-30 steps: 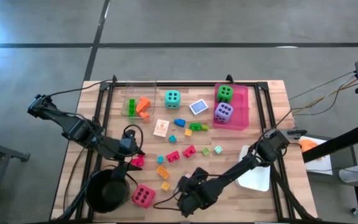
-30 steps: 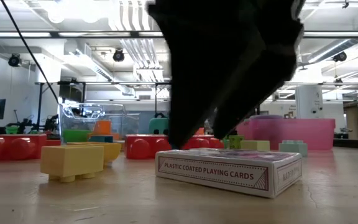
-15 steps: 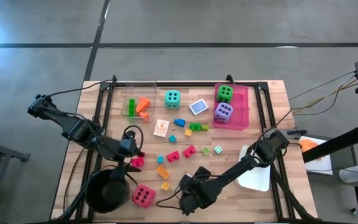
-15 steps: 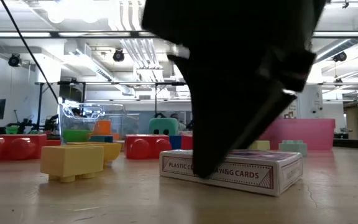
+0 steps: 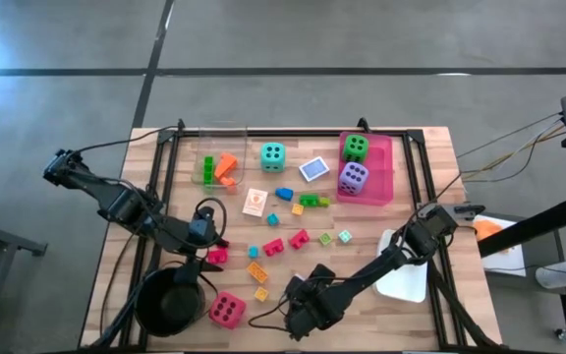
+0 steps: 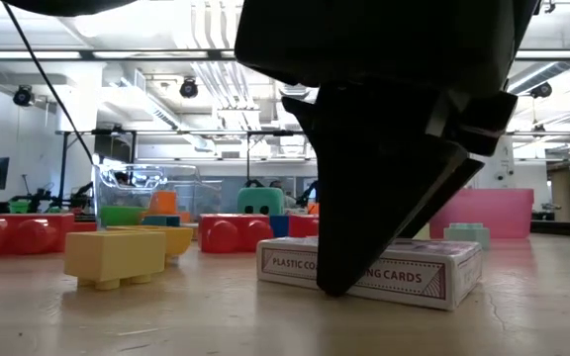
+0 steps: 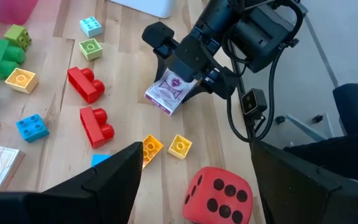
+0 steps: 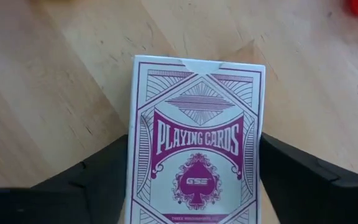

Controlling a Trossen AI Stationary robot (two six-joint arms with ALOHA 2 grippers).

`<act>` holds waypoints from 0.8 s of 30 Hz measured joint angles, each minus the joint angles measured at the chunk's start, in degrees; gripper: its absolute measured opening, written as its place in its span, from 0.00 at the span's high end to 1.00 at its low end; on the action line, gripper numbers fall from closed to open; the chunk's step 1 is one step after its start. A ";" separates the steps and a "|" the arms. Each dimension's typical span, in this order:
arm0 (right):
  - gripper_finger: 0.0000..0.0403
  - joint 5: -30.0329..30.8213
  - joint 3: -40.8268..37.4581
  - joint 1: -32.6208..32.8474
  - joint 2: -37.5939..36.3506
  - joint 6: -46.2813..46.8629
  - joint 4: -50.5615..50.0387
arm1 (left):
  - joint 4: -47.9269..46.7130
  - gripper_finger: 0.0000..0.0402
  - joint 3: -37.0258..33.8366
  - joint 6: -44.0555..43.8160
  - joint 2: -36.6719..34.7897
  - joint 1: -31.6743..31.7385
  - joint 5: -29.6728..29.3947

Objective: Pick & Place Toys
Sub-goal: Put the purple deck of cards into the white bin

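My right pincer straddles the purple-and-white cardboard playing-card box flat on the wooden counter, fingers spread alongside; uneven closing could skid it free

A pale wooden table carries everything. A pink tray sits at its far right. Left of the tray lie a teal die and scattered small blocks; nearer, a black pot, a pink-red die and a box of playing cards.
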 joint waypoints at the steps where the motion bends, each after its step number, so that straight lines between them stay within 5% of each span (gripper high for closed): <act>1: 0.31 0.04 -0.01 0.00 0.00 -0.20 -0.09 | 0.00 0.25 0.00 0.00 0.00 0.00 0.00; 7: 0.33 0.24 0.03 0.00 -0.04 -0.37 -1.08 | -0.02 0.25 0.00 0.01 0.00 0.00 0.00; 12: 0.44 0.35 0.65 0.00 -0.37 -0.37 -1.40 | -0.02 0.25 0.00 0.01 0.00 0.00 -0.11; 24: 0.43 -0.68 1.01 -0.04 -2.04 1.93 -4.28 | -0.04 0.25 0.00 0.05 0.00 0.00 0.33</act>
